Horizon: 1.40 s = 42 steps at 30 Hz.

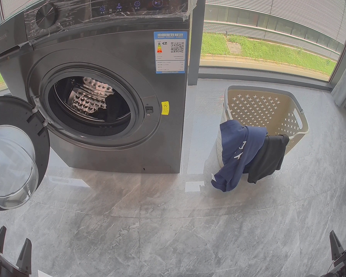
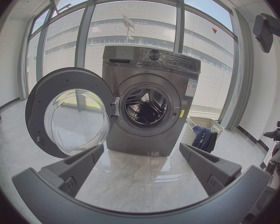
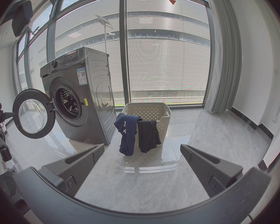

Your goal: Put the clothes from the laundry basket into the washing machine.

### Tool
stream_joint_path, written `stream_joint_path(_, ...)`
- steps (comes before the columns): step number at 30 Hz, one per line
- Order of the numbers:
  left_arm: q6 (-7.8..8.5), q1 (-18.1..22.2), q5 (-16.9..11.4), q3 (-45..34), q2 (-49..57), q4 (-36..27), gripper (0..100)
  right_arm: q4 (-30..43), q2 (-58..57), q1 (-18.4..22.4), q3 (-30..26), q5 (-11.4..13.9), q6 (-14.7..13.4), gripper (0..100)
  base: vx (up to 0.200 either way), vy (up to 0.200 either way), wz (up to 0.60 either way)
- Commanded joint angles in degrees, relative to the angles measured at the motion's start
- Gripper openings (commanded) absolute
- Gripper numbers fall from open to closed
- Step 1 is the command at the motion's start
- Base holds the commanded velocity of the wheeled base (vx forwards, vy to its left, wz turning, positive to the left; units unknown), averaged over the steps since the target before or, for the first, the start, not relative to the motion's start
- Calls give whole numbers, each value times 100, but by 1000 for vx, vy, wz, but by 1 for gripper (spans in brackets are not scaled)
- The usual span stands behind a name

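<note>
Grey marble-look floor [image 1: 161, 227] runs back to a big window [image 1: 276, 20], w/ grass & a ribbed building outside. Pale curtain [image 3: 224, 63] hangs at the far right corner.

Washing machine [image 1: 169, 135], dark grey, stands on the left, plastic wrap over its control panel. Its round door [image 1: 11, 166] is swung wide open to the left, glass bowl facing out. Metal drum [image 1: 90, 97] shows thru the opening.

Laundry basket [image 1: 303, 124], cream w/ star-shaped holes, sits on the floor right of the machine, near the window, w/ a strip of floor btwn the two.

Blue top [image 1: 238, 151] w/ white marks hangs over the basket's near rim, lower end down by the floor; can't tell if it touches. Black top [image 1: 267, 158] is draped over the same rim just to its right, edges overlapping the blue one.

Left gripper [image 2: 140, 147] sits low at near left, jaws spread wide, nothing btwn them, facing the machine front. Right gripper [image 3: 141, 147] sits low at near right, jaws likewise spread & holding nothing, facing the basket. Both are well apart from the clothes.
</note>
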State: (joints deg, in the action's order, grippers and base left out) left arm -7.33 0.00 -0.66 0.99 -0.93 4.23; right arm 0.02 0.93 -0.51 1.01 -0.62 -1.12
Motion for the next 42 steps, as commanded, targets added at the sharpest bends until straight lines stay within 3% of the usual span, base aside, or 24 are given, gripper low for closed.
stream_joint_path(1,12,0,4,-99,93,-1,100,-2,-93,-2,-92,1,-2,100,0,0,0)
stream_joint_path(7,161,0,57,-99,93,60,100,-2,-93,-2,-92,1,-2,100,-100,0,0)
stream_joint_path(16,161,0,22,-99,93,34,100,-2,-93,-2,-92,1,-2,100,0,-200,0)
stream_joint_path(28,153,0,22,-99,93,8,100,-2,-93,-2,-92,1,-2,100,0,0,0)
stream_joint_path(42,117,0,57,-99,93,8,100,-2,-93,-2,-92,1,-2,100,0,-200,0)
